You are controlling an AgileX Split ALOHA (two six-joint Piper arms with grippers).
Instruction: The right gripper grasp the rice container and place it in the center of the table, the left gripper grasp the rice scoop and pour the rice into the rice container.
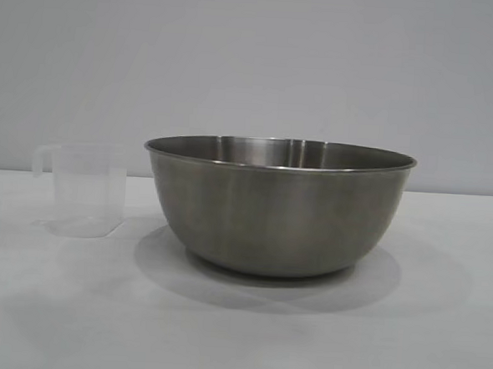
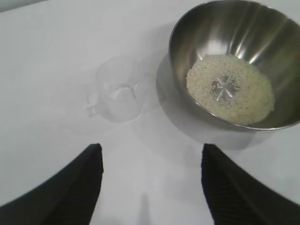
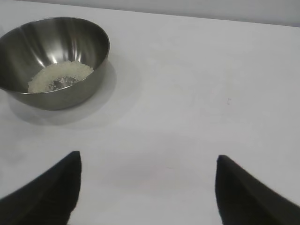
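Note:
The rice container point(image 1: 277, 207), a large steel bowl, stands upright in the middle of the white table point(image 1: 237, 334). Rice point(image 2: 229, 89) lies in a pale layer on its bottom, also seen as rice point(image 3: 58, 76) inside the container point(image 3: 54, 61) in the right wrist view. The rice scoop point(image 1: 83, 190), a clear plastic cup, stands upright and empty on the table just left of the bowl. My left gripper point(image 2: 152, 152) is open above bare table, a short way back from the scoop point(image 2: 117, 96). My right gripper point(image 3: 147, 159) is open, well away from the bowl.
A plain grey wall point(image 1: 254, 59) backs the table. Neither arm shows in the exterior view.

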